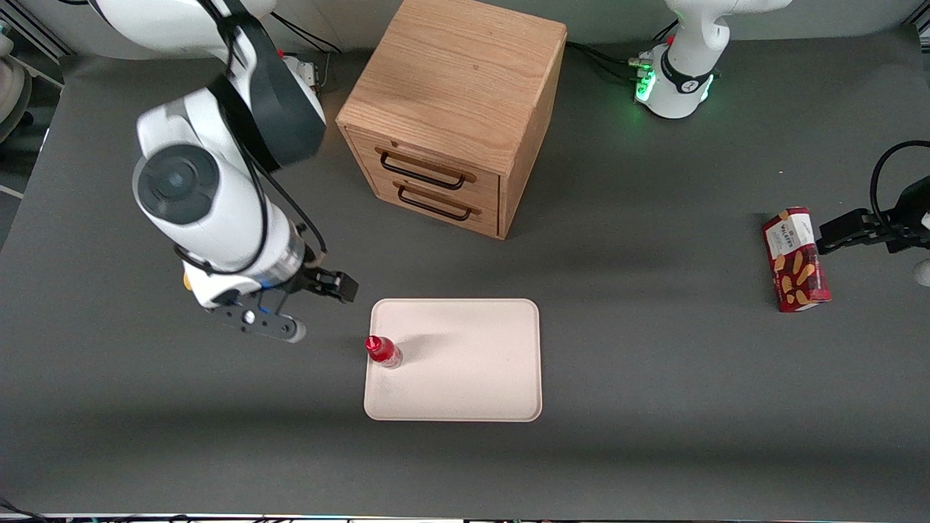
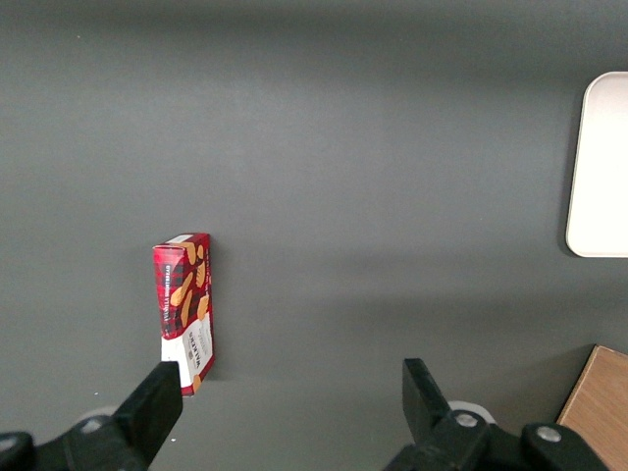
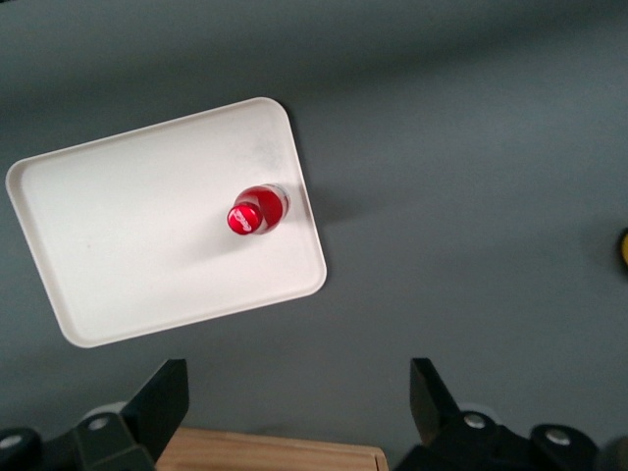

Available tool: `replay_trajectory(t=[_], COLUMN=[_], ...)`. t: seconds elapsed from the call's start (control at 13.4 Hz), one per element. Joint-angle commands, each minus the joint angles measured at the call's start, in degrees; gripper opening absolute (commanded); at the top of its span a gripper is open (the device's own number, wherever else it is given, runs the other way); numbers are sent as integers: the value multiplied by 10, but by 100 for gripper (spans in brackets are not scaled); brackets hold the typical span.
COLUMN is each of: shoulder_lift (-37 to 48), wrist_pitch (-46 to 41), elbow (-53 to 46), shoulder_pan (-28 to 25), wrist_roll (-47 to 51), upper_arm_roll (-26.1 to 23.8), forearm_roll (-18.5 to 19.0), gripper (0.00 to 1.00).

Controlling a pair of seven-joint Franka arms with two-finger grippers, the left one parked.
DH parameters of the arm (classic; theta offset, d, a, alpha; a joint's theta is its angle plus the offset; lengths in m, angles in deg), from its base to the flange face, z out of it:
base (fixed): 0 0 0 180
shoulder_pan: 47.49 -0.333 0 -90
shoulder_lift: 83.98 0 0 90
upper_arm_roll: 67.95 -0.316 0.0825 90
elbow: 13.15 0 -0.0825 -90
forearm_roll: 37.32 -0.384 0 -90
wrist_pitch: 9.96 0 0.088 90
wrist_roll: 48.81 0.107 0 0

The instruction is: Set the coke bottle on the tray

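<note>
The coke bottle, small and red with a red cap, stands upright on the cream tray, close to the tray's edge toward the working arm's end. My gripper hangs open above the table beside that edge of the tray, apart from the bottle and holding nothing. The right wrist view looks down on the bottle standing on the tray, with the open gripper well clear of both.
A wooden two-drawer cabinet stands farther from the front camera than the tray. A red snack box lies toward the parked arm's end of the table. Grey table surface surrounds the tray.
</note>
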Motion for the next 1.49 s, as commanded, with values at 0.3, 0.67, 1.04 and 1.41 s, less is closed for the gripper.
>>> replay_trajectory(t=[0.3,0.67,1.04,1.41], shoulder_lift=[182,257,268,263], wrist_pitch=[-5,-6,-3,5], elbow=[167,229,248,247], shoulder_pan=[112,252,267,226], wrist_roll=[-89,-242,-338,-371], upper_arm_roll=[-47,-92,-32,34], forearm_roll=[-6,-10,-13,-37], gripper=[100,100,100,100])
